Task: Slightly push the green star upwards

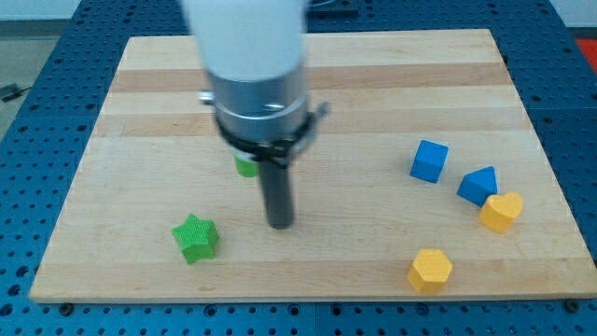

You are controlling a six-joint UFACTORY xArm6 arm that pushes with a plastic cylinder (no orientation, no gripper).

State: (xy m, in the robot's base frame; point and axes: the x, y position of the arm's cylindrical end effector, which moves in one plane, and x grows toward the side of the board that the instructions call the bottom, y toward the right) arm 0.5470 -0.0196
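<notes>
The green star (195,238) lies on the wooden board (308,103) near the view's bottom left. My tip (280,224) stands to the star's right, about a block's width and a half away and a little higher in the view. It touches no block. A second green block (245,167) shows just above and left of the rod, mostly hidden behind the arm's body; its shape cannot be made out.
At the view's right lie a blue cube (429,161), a blue wedge-like block (478,185), a yellow heart-like block (501,212) and a yellow hexagonal block (430,270). The board's bottom edge runs close below the star.
</notes>
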